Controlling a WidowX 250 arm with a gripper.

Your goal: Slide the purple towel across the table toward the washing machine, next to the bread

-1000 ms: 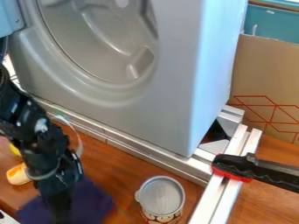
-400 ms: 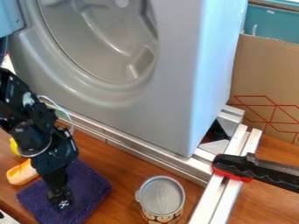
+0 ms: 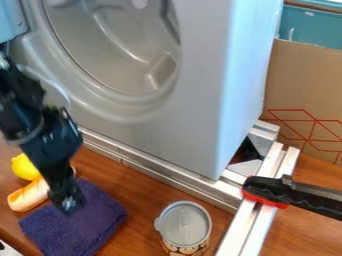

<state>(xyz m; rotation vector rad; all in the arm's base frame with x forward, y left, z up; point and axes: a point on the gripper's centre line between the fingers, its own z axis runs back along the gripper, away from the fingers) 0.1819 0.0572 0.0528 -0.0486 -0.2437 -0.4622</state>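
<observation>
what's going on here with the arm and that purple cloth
A black robot arm's gripper hangs over the folded purple cloth on a wooden table. Beside the cloth are a bread-like, orange-and-cream item and something yellow and rounded. To the right stands a can, and behind them all is a large grey machine housing with a round recess in its front. I can't tell whether the gripper touches the cloth, but it isn't holding anything.

Wears black, blocky casing (image 3: 53, 147), a thin pale cable (image 3: 51, 82) curving alongside, a grey band (image 3: 33, 133) and a whitish spot (image 3: 68, 202) low down.
</observation>
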